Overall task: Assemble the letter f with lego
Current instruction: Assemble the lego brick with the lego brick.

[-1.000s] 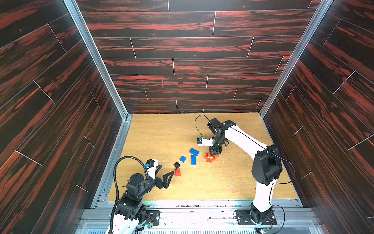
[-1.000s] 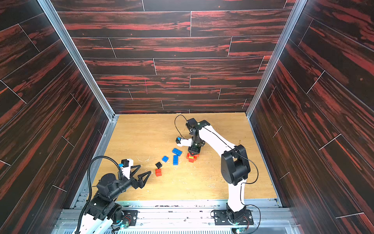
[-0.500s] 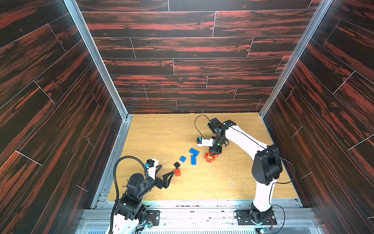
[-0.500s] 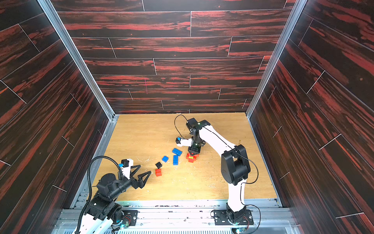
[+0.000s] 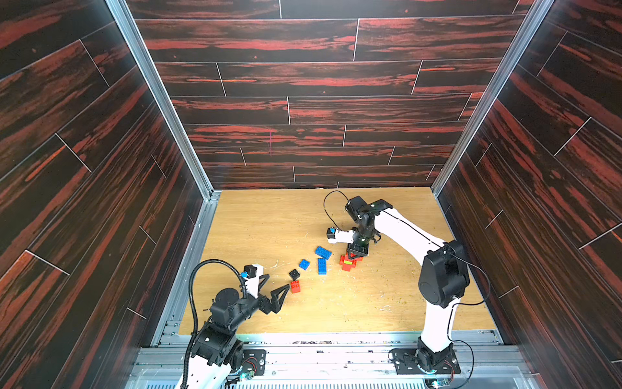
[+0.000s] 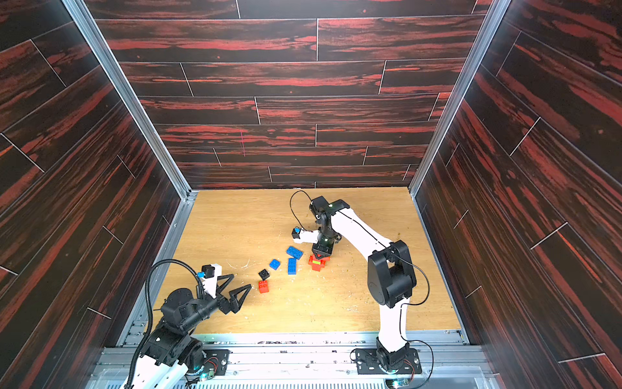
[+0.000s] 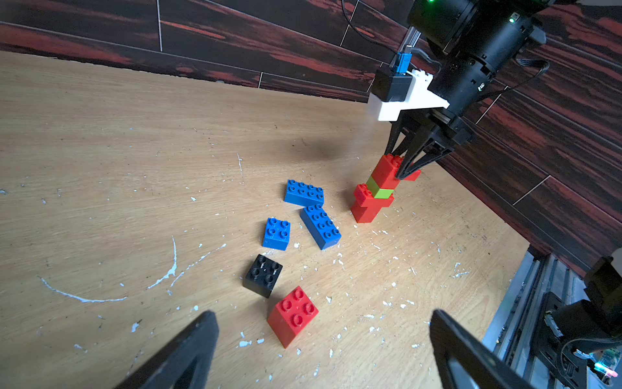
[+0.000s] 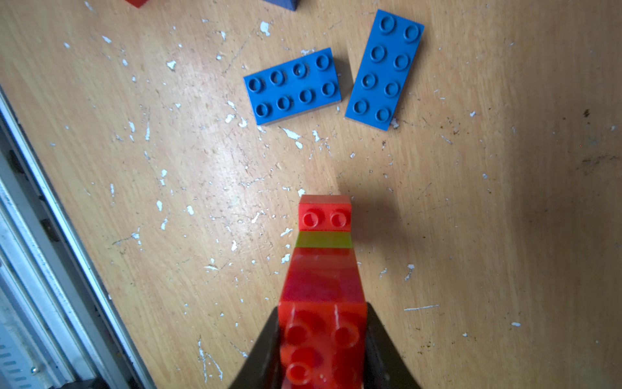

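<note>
Wooden tabletop (image 5: 255,229), blue bricks (image 7: 319,225) beside red-green stack (image 7: 372,198), right tool (image 7: 402,170) tight on its top brick (image 7: 387,167), left tool (image 5: 277,282) wide apart.

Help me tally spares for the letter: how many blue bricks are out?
3. One oblong blue brick lies by the red-and-green stack, a second oblong blue brick beside it, and the square blue brick next to the black brick. None appears hidden.

A pale wooden tabletop (image 5: 269,219), scuffed with white flecks (image 7: 244,343) and one curved white scratch (image 7: 174,259), sat enclosed by dark, red-streaked wood-grain wall panels (image 5: 303,84). Silver aluminium posts (image 5: 161,101) ran up the back corners, and a grey metal rail (image 5: 336,339) edged the front.
</note>
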